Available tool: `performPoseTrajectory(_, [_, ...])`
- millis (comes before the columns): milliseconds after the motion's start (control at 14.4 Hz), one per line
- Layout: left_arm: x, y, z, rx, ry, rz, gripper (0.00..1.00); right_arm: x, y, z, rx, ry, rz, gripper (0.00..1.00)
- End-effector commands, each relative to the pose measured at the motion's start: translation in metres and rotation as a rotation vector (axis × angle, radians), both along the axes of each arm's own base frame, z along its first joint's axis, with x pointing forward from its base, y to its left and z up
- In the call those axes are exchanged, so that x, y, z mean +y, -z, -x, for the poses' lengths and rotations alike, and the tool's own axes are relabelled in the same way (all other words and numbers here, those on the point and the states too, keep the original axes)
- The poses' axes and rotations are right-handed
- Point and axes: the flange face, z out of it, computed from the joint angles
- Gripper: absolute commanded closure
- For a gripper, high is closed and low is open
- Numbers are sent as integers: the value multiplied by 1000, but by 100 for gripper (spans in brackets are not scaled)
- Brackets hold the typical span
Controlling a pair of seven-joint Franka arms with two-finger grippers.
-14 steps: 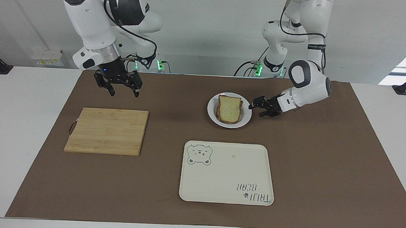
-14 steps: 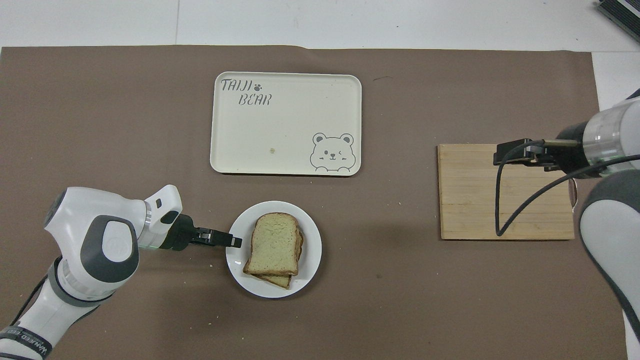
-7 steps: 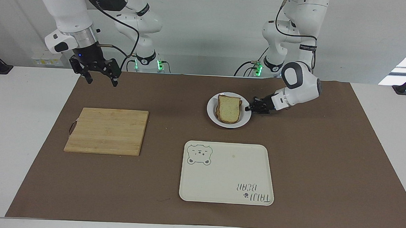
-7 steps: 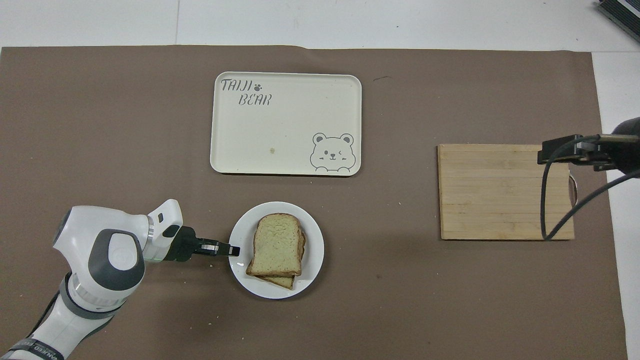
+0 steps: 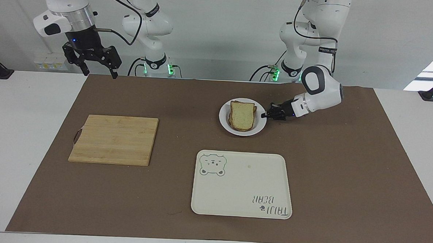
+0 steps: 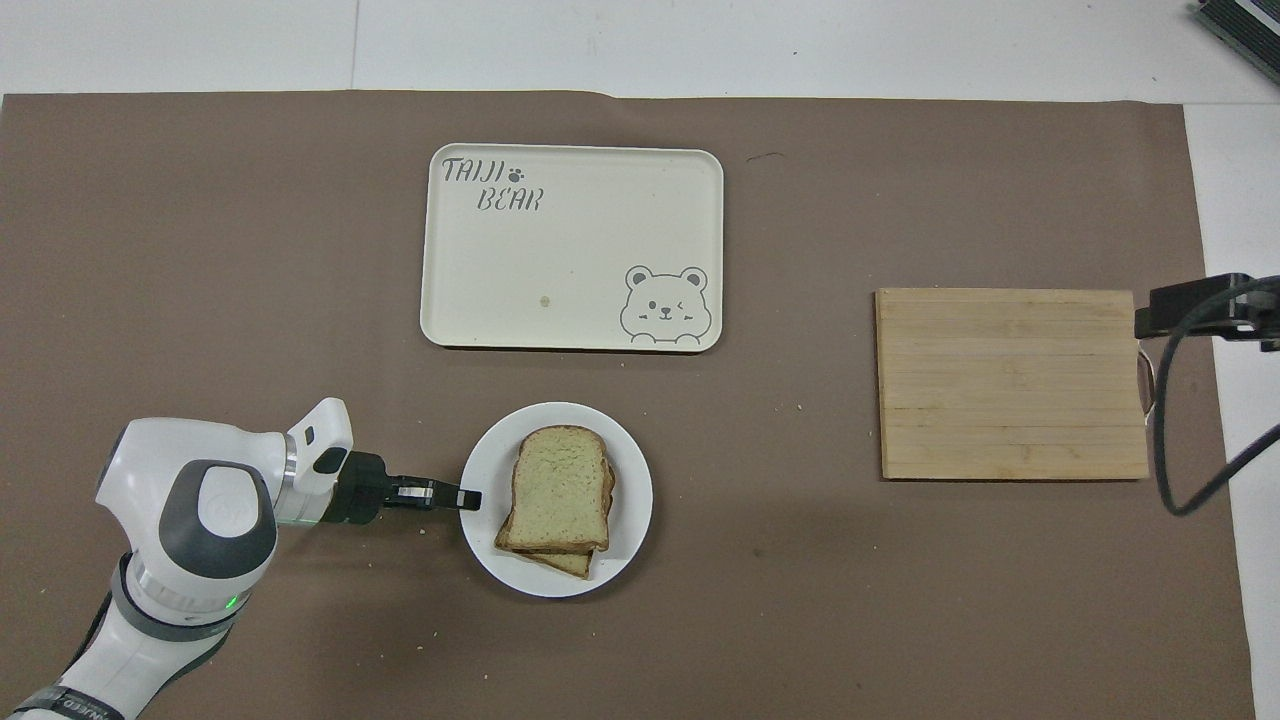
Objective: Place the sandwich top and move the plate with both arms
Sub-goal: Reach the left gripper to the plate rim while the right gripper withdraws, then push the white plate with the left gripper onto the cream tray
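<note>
Left tool [image 5: 264, 115] lies low at the rim of the plate [image 5: 260, 127], on the edge toward the left arm's end of the tabletop, its fingers pinched together on that rim; the small round white plate sits on the brown mat [image 5: 346, 171], and on it the sandwich top [image 5: 242, 115], a pale speckled slice with brown crust, lies flat on a lower bread slice [image 6: 565, 563] whose edge juts out beneath it; right tool [image 5: 95, 59] hangs raised, jaws spread and holding nothing, toward the right arm's end of the tabletop; toward that same end, a wooden cutting board [image 5: 114, 139] lies flat on the mat, well apart from the plate; farther from the robots than the plate, a cream rectangular tray [image 5: 241, 195] lies flat, printed with a bear face and the words TAIJI BEAR.
</note>
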Motion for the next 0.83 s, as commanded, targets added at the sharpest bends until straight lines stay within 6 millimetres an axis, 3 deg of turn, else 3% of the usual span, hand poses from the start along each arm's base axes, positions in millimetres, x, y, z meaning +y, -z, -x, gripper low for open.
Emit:
performPoseTrajectory(0, [22,-10,-14,21,-56,92,100,-8,-5,6,4,-11,6,0])
performPoseTrajectory(139, [38,-20,-26,43,-70,164,100,-7,-5,6,2,-10,1,0])
performPoseTrajectory(416, [37,-38,-58,24,-93,249,100,-7,-1,13,45,-13,-1,0])
performPoseTrajectory(555, [29,-51,-97,-15,-96,268,100,-9,6,25,75,-57,-6,0])
performPoseTrajectory(763, [29,-62,-145,-49,-110,261,100,-33,5,25,63,-74,-6,0])
